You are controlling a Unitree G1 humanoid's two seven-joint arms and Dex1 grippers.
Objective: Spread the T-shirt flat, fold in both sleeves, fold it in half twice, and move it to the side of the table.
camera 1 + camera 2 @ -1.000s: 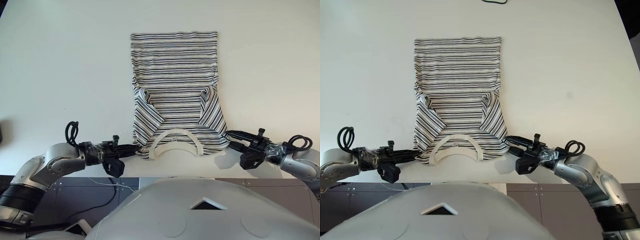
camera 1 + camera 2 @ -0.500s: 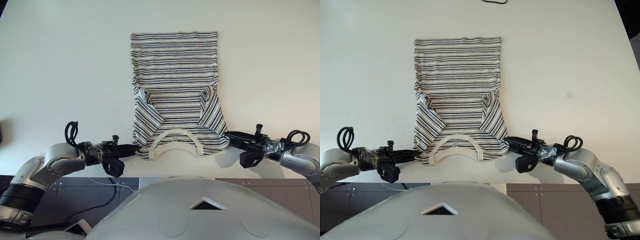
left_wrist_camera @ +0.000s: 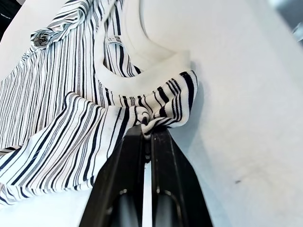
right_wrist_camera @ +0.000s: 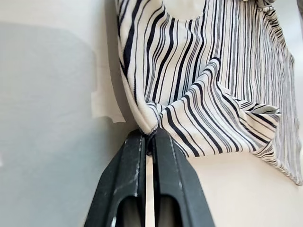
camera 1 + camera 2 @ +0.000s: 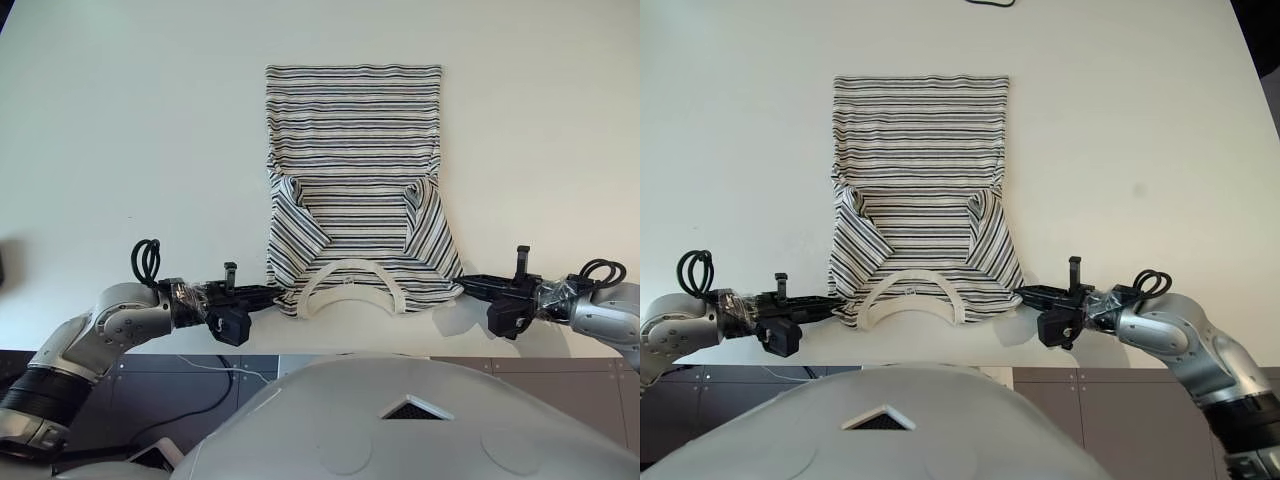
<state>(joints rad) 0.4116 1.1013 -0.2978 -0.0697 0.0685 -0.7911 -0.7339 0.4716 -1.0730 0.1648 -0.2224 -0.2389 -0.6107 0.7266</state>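
Black fingers of the left gripper are pressing together on the near left corner of the T-shirt, low over the near edge of the white table. In the left wrist view a small bunch of striped cloth is sitting clamped between the two tips, just beside the cream collar, and the fabric around it is puckering into folds.

The T-shirt is lying in the middle of the table, lengthwise, with its collar toward the near edge and its straight hem at the far end. The far half is lying smooth. The left sleeve and the right sleeve are both lying folded inward over the body, their tips pointing toward each other across the chest. The near edge is spreading a little wider than the hem and is rippling on either side of the collar.

On the right, the right gripper is holding the near right corner of the shirt, also low at the table's near edge. The right wrist view shows its fingers closed tight on a pinch of the striped edge, with the cloth fanning out in loose waves from the grip.
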